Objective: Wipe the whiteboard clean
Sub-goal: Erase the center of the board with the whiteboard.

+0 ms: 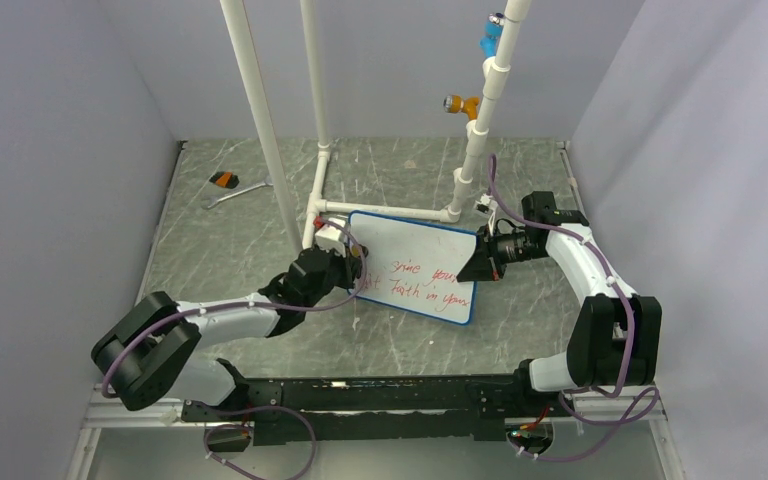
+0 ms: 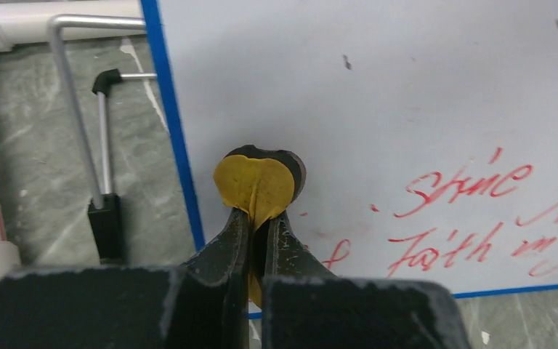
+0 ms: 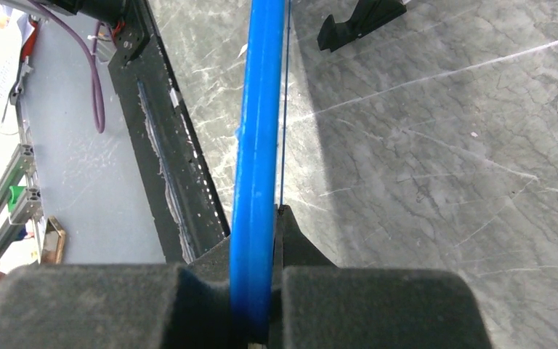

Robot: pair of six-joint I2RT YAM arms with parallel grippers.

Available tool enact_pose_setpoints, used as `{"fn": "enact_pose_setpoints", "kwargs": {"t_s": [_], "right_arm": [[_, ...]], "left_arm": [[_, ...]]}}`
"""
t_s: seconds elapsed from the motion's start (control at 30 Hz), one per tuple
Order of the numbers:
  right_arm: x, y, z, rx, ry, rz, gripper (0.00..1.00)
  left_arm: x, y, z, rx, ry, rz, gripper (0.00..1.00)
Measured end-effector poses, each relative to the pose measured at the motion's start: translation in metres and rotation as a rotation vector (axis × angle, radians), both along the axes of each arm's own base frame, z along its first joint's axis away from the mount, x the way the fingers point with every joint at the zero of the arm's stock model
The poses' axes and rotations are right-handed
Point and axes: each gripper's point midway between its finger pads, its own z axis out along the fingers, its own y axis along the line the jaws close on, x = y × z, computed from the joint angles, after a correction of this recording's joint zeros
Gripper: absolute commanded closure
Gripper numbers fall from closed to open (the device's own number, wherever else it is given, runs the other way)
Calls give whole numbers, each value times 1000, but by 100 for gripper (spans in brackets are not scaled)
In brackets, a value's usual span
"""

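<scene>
Top view: the whiteboard [image 1: 430,245] sits mid-table, just in front of the white pipe frame [image 1: 322,180], one arm at each short side. Two lines of red writing [image 1: 422,283] run across the near half of its face; the far half is plain white.

Left gripper [image 1: 355,265] – at the board's left edge. On its wrist camera, the left gripper [image 2: 259,218] has its jaws pinched tight on a small round yellow pad [image 2: 254,185] with a dark backing. The pad lies on the whiteboard [image 2: 407,87] just inside the blue frame, up and left of the red writing [image 2: 465,218]. I cannot tell how firmly it presses. A bent metal rod [image 2: 73,94] of the board's stand sticks out from behind the frame.

Right gripper [image 1: 480,260] – at the board's right edge. On its wrist camera, the right gripper [image 3: 269,218] is clamped on the whiteboard [image 3: 258,131], whose blue rim is seen edge-on and runs straight out between the fingers.
</scene>
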Motion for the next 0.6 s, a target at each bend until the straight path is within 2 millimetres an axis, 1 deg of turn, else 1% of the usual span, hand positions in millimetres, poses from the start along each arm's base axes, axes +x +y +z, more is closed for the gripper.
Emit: {"fn": "enact_pose_setpoints", "kwargs": {"t_s": [0.07, 0.2, 0.33, 0.47, 0.53, 0.6], "right_arm": [[0, 0, 0, 1, 1, 0, 100], [0, 0, 0, 1, 3, 0, 100], [-1, 0, 1, 2, 16, -7, 100], [0, -2, 0, 0, 21, -14, 100], [0, -2, 0, 0, 19, -14, 100], [0, -2, 0, -1, 17, -12, 100]], "left_arm": [[4, 6, 0, 6, 5, 13, 100], [3, 2, -1, 4, 8, -10, 100], [-3, -11, -6, 6, 1, -31, 100], [-24, -34, -14, 12, 3, -88, 100], [-28, -37, -16, 9, 1, -91, 100], [-26, -34, -15, -3, 3, -79, 100]]}}
